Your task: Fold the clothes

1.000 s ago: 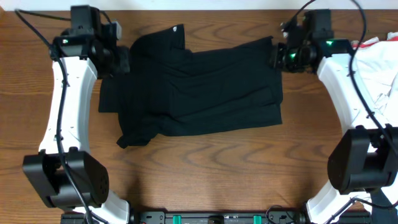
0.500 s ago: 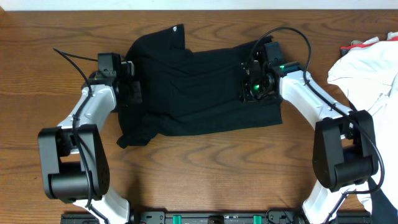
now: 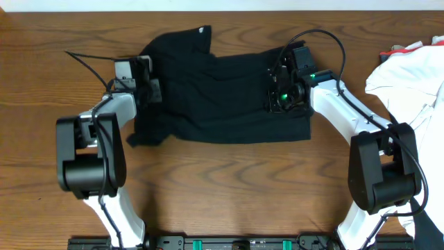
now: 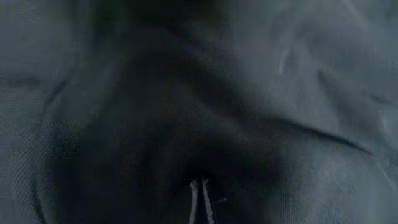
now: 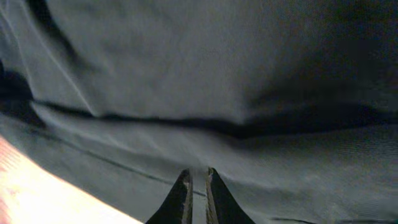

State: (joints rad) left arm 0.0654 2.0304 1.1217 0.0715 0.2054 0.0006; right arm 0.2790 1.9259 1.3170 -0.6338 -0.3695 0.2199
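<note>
Black two-finger left gripper [image 3: 148, 90] at 9 o'clock and black two-finger right gripper [image 3: 281, 98] at 3 o'clock, jaws closed; white left arm [image 3: 114, 107] and white right arm [image 3: 340, 104] angled inward.

White cloth heap [image 3: 415, 78] cut off at right edge. Left wrist view dark, blurred; shirt [image 4: 298, 74] folds indistinct.

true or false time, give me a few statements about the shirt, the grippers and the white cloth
1. The black shirt lies on the wooden table. True.
2. The white cloth sits at the table's left edge. False: it is at the right edge.
3. Both grippers hang high above the shirt. False: the left gripper is down at its left edge, and the right gripper is just a little above its right part.
4. The right gripper's fingers are almost together. True.
</note>
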